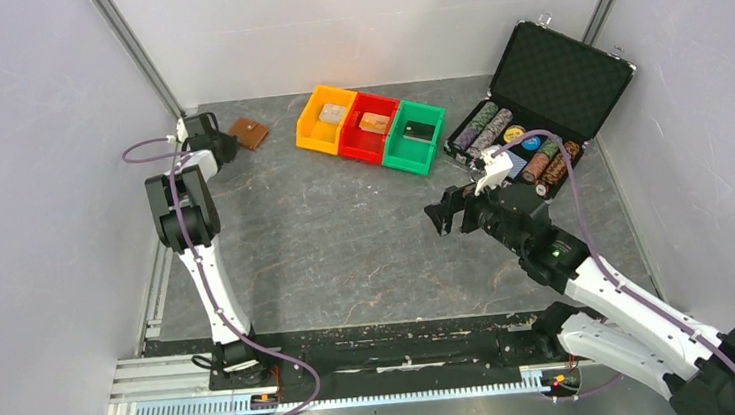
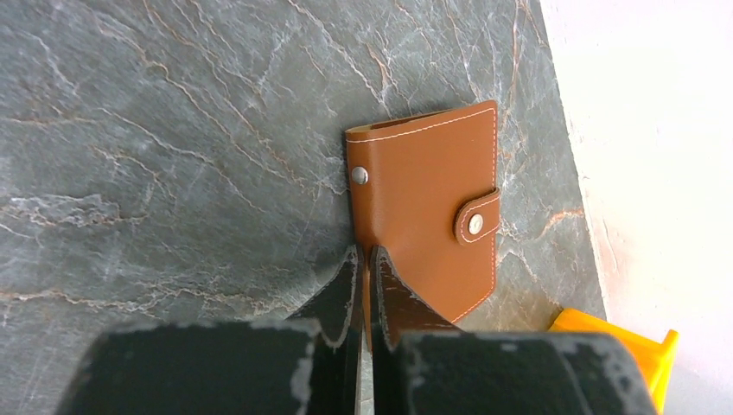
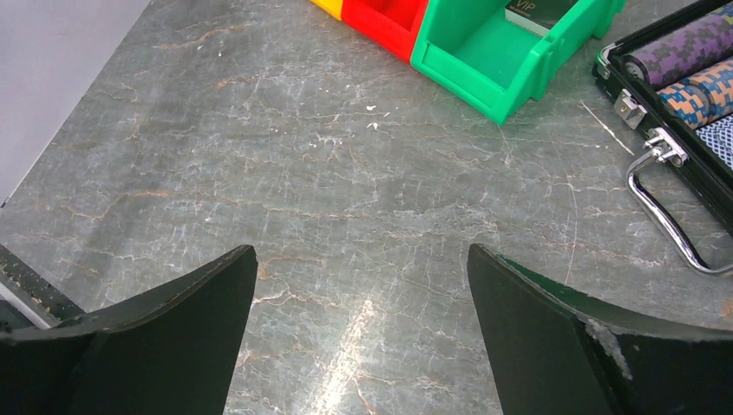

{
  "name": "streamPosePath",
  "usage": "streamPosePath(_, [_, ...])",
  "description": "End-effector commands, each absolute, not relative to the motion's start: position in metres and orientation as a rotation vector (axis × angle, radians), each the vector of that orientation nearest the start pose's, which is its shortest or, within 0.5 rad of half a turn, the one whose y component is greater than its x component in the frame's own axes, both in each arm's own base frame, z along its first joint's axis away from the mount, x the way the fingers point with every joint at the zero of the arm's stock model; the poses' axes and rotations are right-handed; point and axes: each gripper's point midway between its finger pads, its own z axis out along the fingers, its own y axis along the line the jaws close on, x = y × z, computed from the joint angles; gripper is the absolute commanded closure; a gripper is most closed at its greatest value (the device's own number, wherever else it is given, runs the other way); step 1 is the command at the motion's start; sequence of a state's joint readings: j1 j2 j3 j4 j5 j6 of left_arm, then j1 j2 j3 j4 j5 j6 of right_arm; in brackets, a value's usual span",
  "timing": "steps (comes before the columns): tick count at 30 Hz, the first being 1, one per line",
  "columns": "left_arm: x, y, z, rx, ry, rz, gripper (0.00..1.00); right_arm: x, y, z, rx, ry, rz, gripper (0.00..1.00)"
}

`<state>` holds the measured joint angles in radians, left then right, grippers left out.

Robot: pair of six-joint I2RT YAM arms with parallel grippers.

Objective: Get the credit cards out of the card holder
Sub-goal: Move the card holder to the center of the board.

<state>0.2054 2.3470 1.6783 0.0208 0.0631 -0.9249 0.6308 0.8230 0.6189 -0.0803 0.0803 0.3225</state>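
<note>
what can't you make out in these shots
- Credit cards: none visible; the closed card holder hides its inside, left wrist view.
- Card holder's near corner: covered by the left gripper, left wrist view.
- Items in the yellow bin and red bin: too small, top view.
- Green bin: cut off by the top edge, right wrist view.

A dark grey veined tabletop [image 1: 346, 239] lay under even light. Pale panel walls [image 1: 27, 147] enclosed it from nine through three o'clock.
</note>
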Motion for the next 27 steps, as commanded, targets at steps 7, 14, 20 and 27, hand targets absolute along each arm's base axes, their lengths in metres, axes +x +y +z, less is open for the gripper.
streamPosePath(7, [0.572,0.062,0.010,-1.170,2.104,-0.452,0.98,0.255,0.182,0.208,-0.185,1.834,0.603,0.05])
streamPosePath(14, [0.564,0.056,0.033,-1.131,2.082,-0.494,0.98,0.251,0.180,0.209,-0.194,1.822,0.607,0.05])
streamPosePath(20, [0.541,0.066,0.055,-1.163,2.048,-0.402,0.98,0.251,0.178,0.211,-0.180,1.815,0.605,0.05])
streamPosePath(27, [0.518,0.065,0.068,-1.179,1.976,-0.404,0.98,0.251,0.181,0.210,-0.189,1.823,0.615,0.05])
